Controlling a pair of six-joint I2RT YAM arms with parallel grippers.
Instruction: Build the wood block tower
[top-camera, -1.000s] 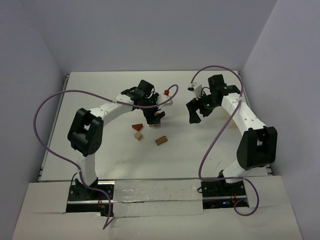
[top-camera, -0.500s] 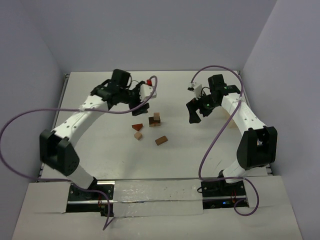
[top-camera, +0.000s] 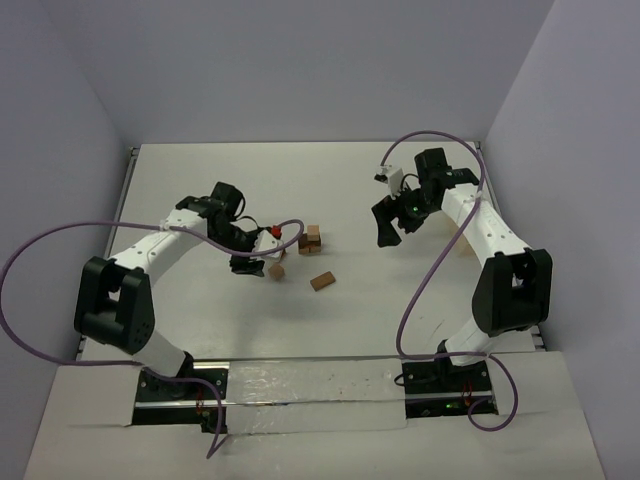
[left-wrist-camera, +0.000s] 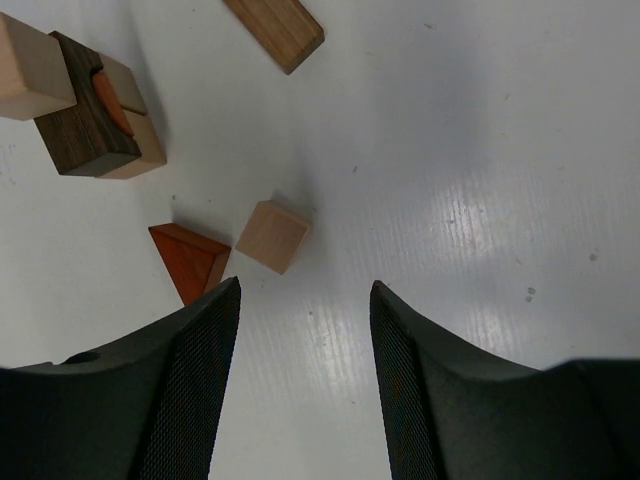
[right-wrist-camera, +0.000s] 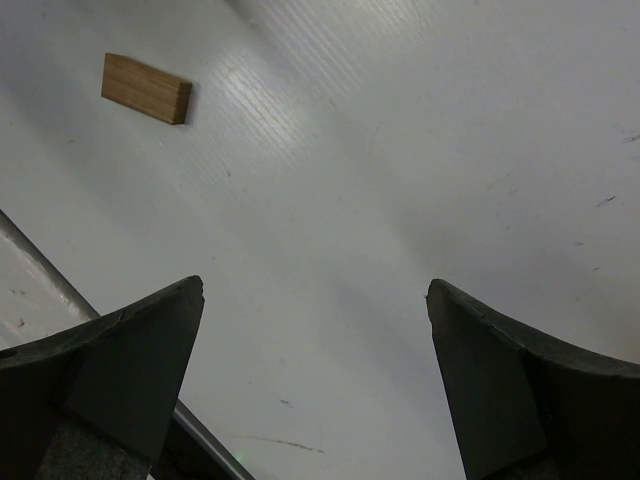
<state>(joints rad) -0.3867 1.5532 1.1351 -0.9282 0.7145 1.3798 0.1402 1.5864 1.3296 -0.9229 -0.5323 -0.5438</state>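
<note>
left gripper (left-wrist-camera: 303, 290): jaws part-way apart, nothing between them, only bare table (left-wrist-camera: 480, 180) shows in the gap; not touching any block that I can see

left wrist view, clock positions taken from the gap:
- tan cube (left-wrist-camera: 273, 236) at 11 o'clock, just beyond the fingertips, loose on the table, turned corner-on to the jaws
- triangular roof piece (left-wrist-camera: 190, 257), reddish-brown, at 10 o'clock, lying flat just beside the tip of the finger on that side; its corner meets or nearly meets the tan cube, cannot tell if they touch
- partial tower (left-wrist-camera: 85, 125) further out at 10 o'clock: dark brown block with tan cubes tight against it and a reddish-brown sliver between them
- bar (left-wrist-camera: 277, 30) at 12 o'clock, up at the view's top edge, well apart from the fingers, flat on the table

top view, from the left gripper: tan cube just beside it at 3 o'clock, partial tower at 2 o'clock, bar at 4 o'clock; roof piece is hidden under the wrist there

right gripper (right-wrist-camera: 315, 288): jaws spread wide, empty, bare table between the fingers; bar at 10 o'clock in its wrist view, well apart; in the top view it sits at 3 o'clock from the partial tower, well apart, off to the far right of the blocks
</note>
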